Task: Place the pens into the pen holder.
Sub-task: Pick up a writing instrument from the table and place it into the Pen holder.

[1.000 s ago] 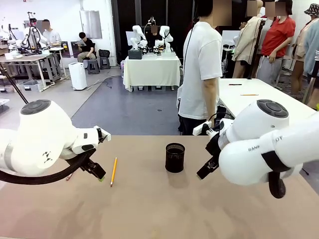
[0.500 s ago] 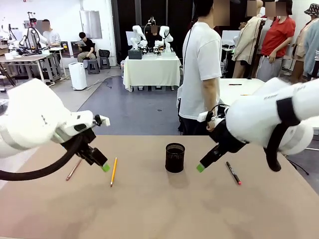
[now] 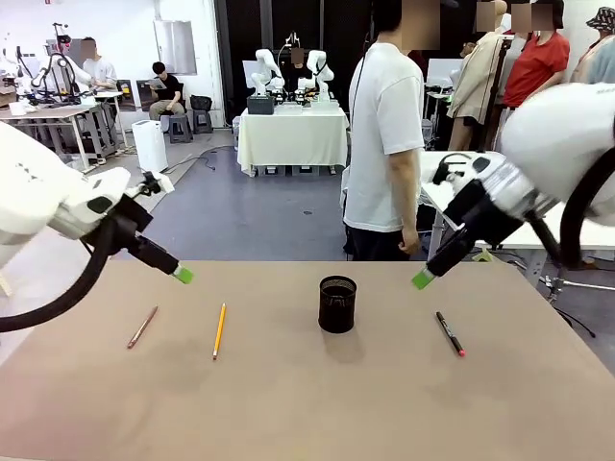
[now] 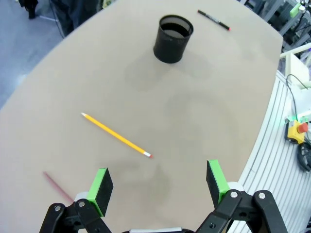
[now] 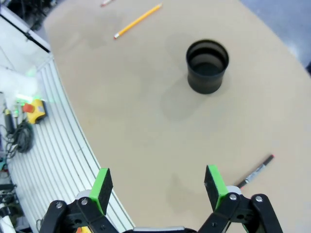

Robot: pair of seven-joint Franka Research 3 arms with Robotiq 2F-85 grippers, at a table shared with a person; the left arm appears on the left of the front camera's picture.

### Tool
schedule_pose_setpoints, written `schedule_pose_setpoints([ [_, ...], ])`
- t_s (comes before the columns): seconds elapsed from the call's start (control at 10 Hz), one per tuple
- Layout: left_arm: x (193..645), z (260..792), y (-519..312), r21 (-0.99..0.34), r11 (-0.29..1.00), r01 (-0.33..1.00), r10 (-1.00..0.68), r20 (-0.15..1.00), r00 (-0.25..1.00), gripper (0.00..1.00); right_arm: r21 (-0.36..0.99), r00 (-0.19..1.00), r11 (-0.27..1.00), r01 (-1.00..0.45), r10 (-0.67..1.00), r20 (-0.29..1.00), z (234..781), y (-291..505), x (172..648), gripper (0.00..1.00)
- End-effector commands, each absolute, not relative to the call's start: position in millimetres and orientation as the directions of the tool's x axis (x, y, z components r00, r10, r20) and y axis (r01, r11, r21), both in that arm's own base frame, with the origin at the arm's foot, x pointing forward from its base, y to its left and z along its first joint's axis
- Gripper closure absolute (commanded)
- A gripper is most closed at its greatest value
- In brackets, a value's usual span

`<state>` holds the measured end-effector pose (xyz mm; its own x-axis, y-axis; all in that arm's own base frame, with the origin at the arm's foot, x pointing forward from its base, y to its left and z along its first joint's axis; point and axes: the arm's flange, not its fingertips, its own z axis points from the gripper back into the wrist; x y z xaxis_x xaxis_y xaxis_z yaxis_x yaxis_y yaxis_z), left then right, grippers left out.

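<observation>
Three pens lie flat on the brown table. The yellow pencil [image 3: 219,329] [image 4: 115,135] [image 5: 137,21] lies left of centre, and the dark reddish pencil [image 3: 142,327] [image 4: 56,186] lies farther left. The black marker with a red tip [image 3: 450,333] [image 4: 213,20] [image 5: 256,169] rests at the right. The black mesh pen holder [image 3: 337,303] [image 4: 173,38] [image 5: 207,66] stands upright and empty at the middle. My left gripper [image 3: 179,274] [image 4: 158,186] hovers open above the table's left side, over the two pencils. Above the marker hangs my right gripper [image 3: 424,278] [image 5: 158,186], also open and empty.
A person in a white T-shirt [image 3: 388,134] stands at the table's far edge, behind the holder. The table's rounded edge [image 4: 262,121] and a ribbed floor strip [image 5: 53,145] with a stop button box [image 5: 33,108] lie close by. A white table [image 3: 500,182] stands at the far right.
Both arms have risen and pulled outward, away from the holder. The lifting arms uncovered the reddish pencil and the marker. The pens and holder have not moved.
</observation>
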<state>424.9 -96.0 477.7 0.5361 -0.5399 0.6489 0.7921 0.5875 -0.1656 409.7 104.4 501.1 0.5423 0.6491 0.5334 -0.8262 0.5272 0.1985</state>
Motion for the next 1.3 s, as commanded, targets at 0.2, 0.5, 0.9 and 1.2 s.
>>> schedule_pose_setpoints([
  [0.2,443.6,509.9,-51.9,-0.081,0.561,0.824,-0.543,0.714,0.441,0.00,0.102,0.411,0.444,-0.890,0.686,0.600,548.5,76.4,422.1,0.00],
  [0.5,441.7,552.5,-41.5,-0.023,0.615,0.788,-0.570,0.678,0.464,0.00,0.000,0.335,0.429,-0.903,0.705,0.625,582.3,61.5,425.1,0.00],
  [0.9,441.6,596.2,-20.9,0.059,0.638,0.767,-0.577,0.697,0.426,0.00,-0.093,0.288,0.440,-0.893,0.718,0.634,617.5,38.4,413.6,0.00],
  [1.2,438.1,616.9,-9.0,0.061,0.635,0.770,-0.548,0.739,0.392,0.00,-0.099,0.267,0.427,-0.899,0.713,0.649,631.9,11.2,400.2,0.00],
])
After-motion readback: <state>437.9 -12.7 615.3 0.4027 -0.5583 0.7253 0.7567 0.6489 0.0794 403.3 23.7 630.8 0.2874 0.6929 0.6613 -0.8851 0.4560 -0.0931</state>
